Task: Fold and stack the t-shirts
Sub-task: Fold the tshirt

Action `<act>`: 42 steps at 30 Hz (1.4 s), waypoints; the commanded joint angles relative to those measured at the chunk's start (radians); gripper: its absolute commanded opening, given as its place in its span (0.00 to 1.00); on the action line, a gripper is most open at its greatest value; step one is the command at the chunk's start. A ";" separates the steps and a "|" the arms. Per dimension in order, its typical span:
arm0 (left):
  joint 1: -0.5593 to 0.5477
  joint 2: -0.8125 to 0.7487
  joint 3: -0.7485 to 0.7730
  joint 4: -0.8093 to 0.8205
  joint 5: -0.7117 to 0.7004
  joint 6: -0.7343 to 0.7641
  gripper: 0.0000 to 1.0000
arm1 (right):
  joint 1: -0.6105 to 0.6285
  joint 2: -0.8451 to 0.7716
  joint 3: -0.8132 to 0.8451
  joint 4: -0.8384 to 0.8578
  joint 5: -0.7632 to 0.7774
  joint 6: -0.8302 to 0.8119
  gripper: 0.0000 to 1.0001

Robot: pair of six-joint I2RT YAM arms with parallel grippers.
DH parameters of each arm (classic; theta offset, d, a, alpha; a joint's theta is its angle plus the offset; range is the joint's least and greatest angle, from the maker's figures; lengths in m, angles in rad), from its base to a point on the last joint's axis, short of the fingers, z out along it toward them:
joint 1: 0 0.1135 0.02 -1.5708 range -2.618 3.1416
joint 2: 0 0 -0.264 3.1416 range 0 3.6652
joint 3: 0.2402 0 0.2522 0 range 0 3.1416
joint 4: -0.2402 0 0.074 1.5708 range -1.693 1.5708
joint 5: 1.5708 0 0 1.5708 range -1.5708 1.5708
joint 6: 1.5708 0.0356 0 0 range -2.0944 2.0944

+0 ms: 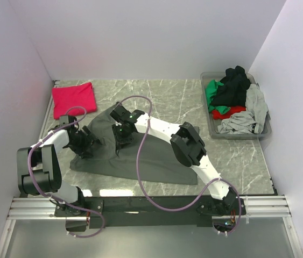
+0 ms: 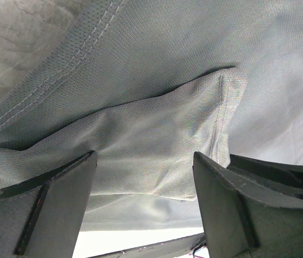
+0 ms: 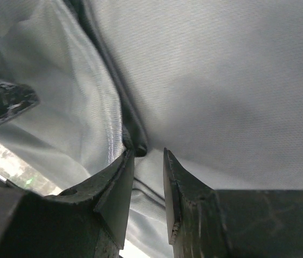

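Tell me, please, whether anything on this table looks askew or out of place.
The light grey shirt spills over the clear tub's right rim instead of lying inside. The charcoal t-shirt lies rumpled and unfolded, unlike the folded magenta shirt.

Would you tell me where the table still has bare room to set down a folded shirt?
Bare marble lies between the magenta shirt and the tub, and near-right of the grey shirt. The centre-left is crowded.

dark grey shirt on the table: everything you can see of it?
The dark grey t-shirt is soft knit cloth with a double-stitched hem, lying rumpled and partly spread on the marble table. The left gripper, open, straddles a fold at its left edge; the right gripper, nearly closed, is beside a seam in its left-middle part, holding nothing.
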 commanded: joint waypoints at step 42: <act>-0.032 0.144 -0.072 0.023 -0.161 0.047 0.81 | 0.052 0.026 0.056 -0.063 0.067 -0.047 0.10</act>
